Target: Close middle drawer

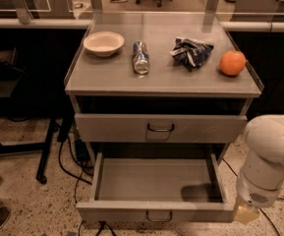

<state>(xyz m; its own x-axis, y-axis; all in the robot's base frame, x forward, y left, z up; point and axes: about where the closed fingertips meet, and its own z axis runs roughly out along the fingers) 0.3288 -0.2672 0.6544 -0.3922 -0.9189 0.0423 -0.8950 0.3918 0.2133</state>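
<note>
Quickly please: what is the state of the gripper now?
The gripper: cannot be told. It is at the lower right, beside the front corner of the open middle drawer.

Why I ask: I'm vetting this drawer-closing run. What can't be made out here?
Camera view:
- Below the middle drawer: hidden by the pulled-out drawer and cut off by the bottom edge.
- Top drawer inside: hidden under the cabinet top.
- Can label: too blurred to read.
</note>
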